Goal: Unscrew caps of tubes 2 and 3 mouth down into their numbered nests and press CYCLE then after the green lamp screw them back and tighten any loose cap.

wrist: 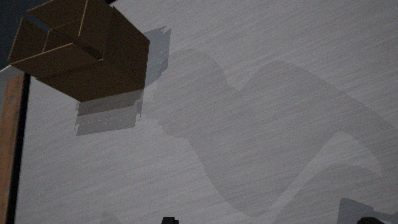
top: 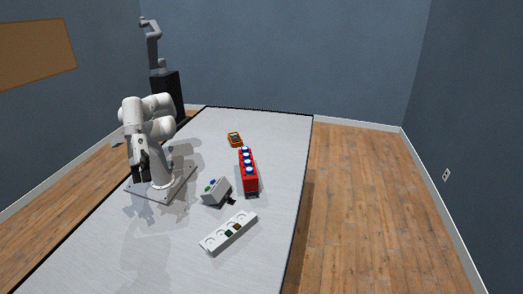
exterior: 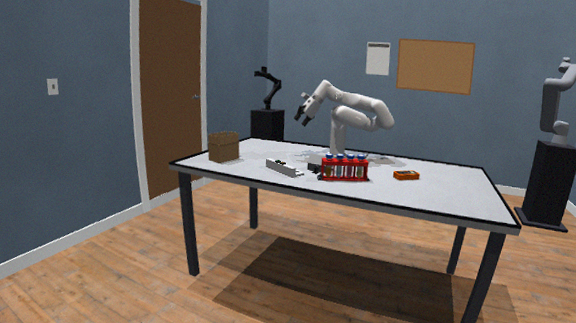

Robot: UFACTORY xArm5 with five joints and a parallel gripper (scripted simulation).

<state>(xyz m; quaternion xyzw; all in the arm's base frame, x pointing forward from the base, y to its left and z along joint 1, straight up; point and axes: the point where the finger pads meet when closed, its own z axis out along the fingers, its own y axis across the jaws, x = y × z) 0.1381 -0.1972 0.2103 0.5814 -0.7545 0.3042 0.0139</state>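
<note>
The red decapping station [top: 248, 171] stands on the white table with a row of blue-capped tubes [top: 247, 158]; it also shows in the exterior view [exterior: 344, 167]. All the caps sit on their tubes. The white cap tray [top: 228, 232] lies nearer the front, its nests empty and both lamps dark. The grey key housing [top: 216, 190] with a blue key [top: 212, 181] and a green key [top: 207, 189] sits between the arm's base and the station. My gripper [top: 140, 175] [exterior: 302, 117] is open and empty, held high above the table, far from the tubes.
An orange meter [top: 234, 139] lies behind the station. A brown cardboard box [wrist: 80, 47] [exterior: 223, 146] stands near a table corner. Two other arms on black pedestals stand off the table.
</note>
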